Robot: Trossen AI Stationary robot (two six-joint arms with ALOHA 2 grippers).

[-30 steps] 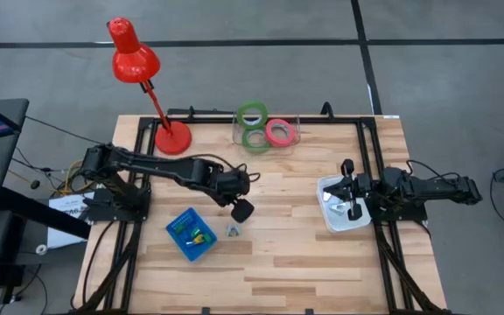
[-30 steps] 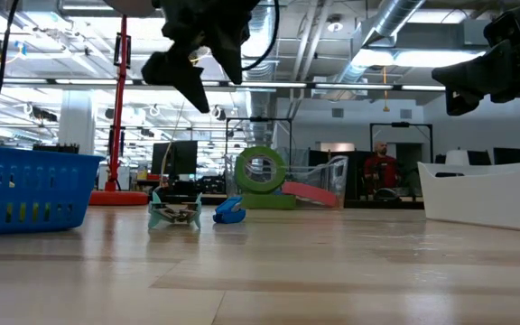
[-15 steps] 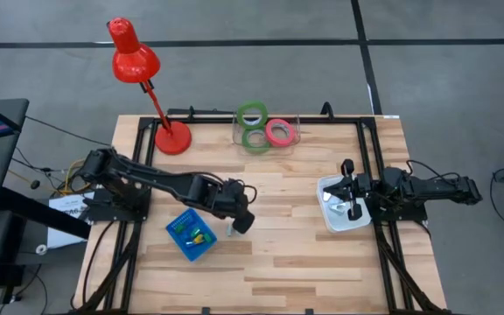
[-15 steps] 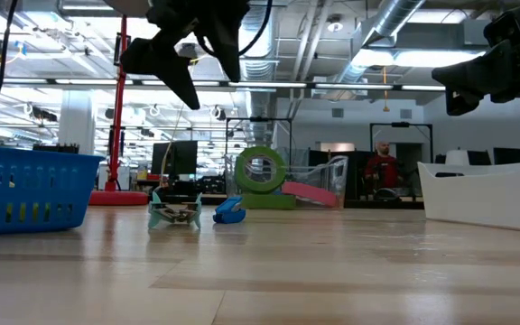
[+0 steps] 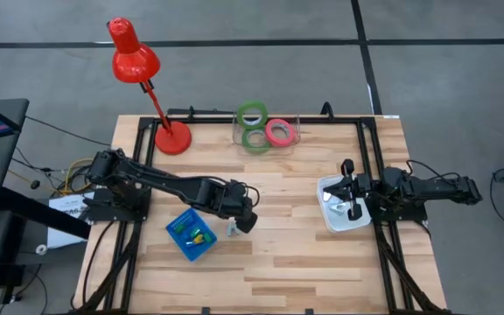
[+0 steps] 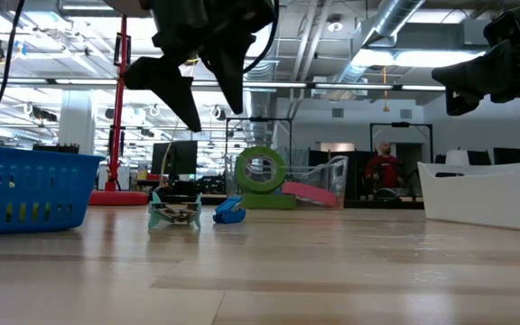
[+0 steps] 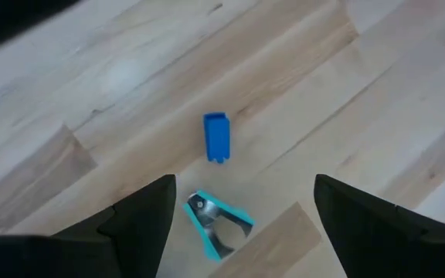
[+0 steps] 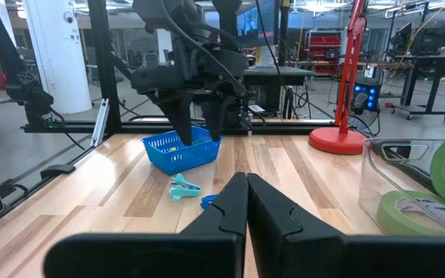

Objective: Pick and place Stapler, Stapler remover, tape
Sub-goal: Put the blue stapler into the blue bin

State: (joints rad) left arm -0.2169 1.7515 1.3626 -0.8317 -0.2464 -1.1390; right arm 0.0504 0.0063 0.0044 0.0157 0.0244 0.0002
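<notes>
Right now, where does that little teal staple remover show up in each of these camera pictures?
High view: staple remover right of the blue basket.
Low view: staple remover left of centre, basket far left.
Left wrist view: near the bottom edge.
Right wrist view: before the basket.
Shared landmark: the basket.

Bright, even overhead light; soft shadows, blurred near foreground

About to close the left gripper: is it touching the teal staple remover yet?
Apart. In the low view the open left gripper hangs well above the staple remover on the table, with background showing between them. The left wrist view shows it between the fingers, untouched.
</notes>
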